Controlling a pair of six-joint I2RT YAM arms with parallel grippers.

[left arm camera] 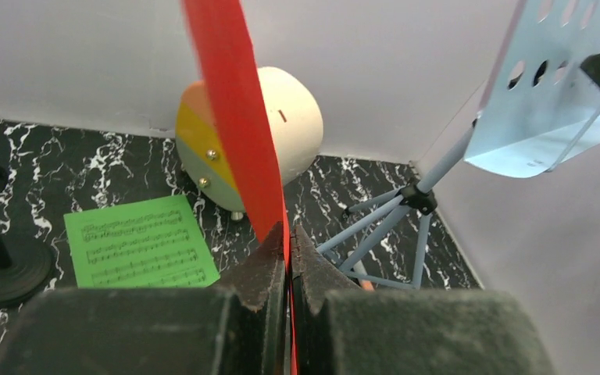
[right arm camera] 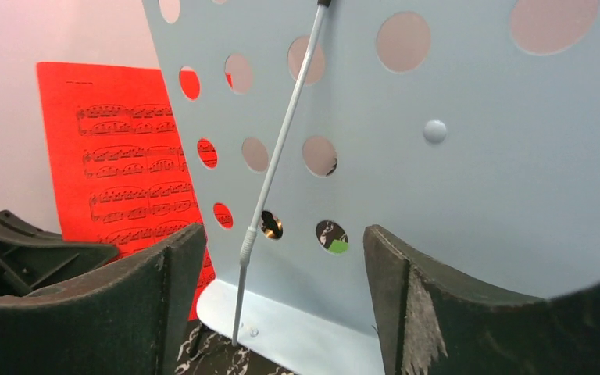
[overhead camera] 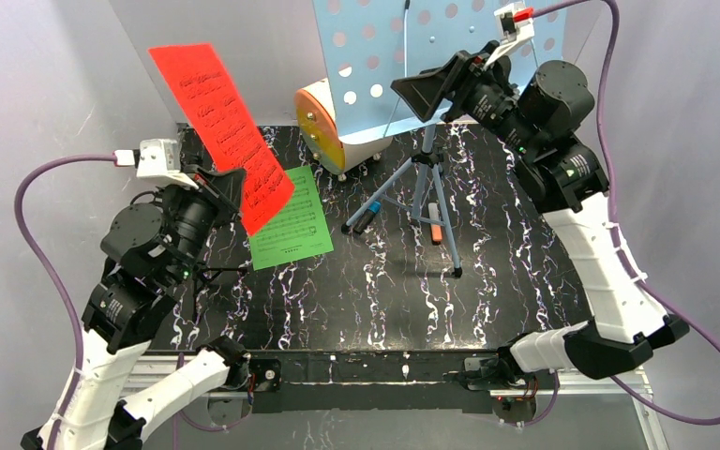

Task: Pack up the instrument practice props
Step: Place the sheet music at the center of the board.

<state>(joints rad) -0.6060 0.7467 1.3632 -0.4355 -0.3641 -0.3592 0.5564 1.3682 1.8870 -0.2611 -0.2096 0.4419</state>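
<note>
Right tool [right arm camera: 285,242]: jaws spread wide, both fingers in front of the lower part of the pale-blue perforated stand [right arm camera: 453,195], held up at the back right of the desk; whether the pads touch the plate cannot be told. Left tool [left arm camera: 287,234]: jaws pressed together, pinching the left edge of the red sheet [left arm camera: 238,117], lifted above the left side of the desk.

Desk [overhead camera: 384,291]: black with white marbling; pale walls close behind and at both sides.

Pale-blue perforated stand [overhead camera: 431,37]: upright at back right, tripod legs splayed on the desk, round-holed plate tilted; a thin white rod [right arm camera: 277,156] runs slantwise down the plate face to its bottom lip, between the right tool's [overhead camera: 427,94] fingers.

Cabinet [overhead camera: 323,127]: round, cream with an orange face, on small feet at the back centre, just left of the stand.

Red sheet [overhead camera: 220,131]: printed staves visible; held clear of the desk, leaning up and away to the left from the left tool [overhead camera: 230,183]; nothing else touches it.

Green sheet [overhead camera: 289,220]: flat on the desk, left of centre, in front of the cabinet; the red sheet's lower corner overlaps it in the top view.

Small black stand [left arm camera: 0,266]: round foot on the desk at far left in the left wrist view.

Blue-tipped stick [overhead camera: 361,217] and orange piece [overhead camera: 436,232]: lying among the stand's legs; too small to identify.
</note>
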